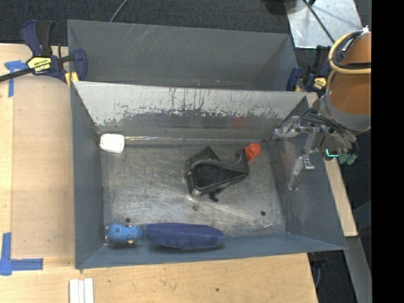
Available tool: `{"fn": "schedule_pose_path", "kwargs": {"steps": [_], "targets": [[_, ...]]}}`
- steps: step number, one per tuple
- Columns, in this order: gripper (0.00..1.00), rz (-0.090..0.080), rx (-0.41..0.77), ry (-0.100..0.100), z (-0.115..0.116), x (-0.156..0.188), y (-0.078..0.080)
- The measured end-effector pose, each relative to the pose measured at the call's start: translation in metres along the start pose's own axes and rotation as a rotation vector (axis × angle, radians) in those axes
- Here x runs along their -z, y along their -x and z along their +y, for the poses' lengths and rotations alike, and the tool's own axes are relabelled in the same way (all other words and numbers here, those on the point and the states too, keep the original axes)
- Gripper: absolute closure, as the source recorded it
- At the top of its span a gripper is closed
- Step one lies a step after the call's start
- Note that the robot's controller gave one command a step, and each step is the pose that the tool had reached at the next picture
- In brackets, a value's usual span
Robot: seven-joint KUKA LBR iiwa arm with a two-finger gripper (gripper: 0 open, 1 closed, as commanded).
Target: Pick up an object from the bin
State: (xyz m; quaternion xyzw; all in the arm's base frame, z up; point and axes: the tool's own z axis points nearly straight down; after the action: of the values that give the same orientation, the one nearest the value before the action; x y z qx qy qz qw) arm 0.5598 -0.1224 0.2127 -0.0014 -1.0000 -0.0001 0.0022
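While the hand (302, 160) hangs over the right slope of the bin (88, 188), nothing is picked yet, as I judge it. Whether it is wide or narrow I cannot tell. Nearest, mid-floor, lies a black tool (213, 173) with an orange knob (252, 150). A white block (112, 143) and a blue roll (183, 236) lie well apart. Reach, grasp and lift all remain.

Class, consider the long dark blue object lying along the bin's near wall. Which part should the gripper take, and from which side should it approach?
Take the dark blue object at its middle, across its narrow width, coming down from above. It lies flat and lengthwise close by the near wall, so a sideways approach looks blocked, and a small lighter blue thing crowds its end at the view's left.
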Motion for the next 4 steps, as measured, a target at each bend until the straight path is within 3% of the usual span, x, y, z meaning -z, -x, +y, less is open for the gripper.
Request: {"fn": "schedule_pose_path", "kwargs": {"steps": [1,2,3,4], "targets": [[0.00,-0.014,0.268,-0.005,0.099,-0.140,0.034],[0.00,-0.012,0.598,-0.001,0.146,-0.111,0.037],[0.00,-0.011,0.798,-0.004,0.126,-0.112,0.043],[0.00,-0.008,0.798,0.001,0.116,-0.139,0.061]]}}
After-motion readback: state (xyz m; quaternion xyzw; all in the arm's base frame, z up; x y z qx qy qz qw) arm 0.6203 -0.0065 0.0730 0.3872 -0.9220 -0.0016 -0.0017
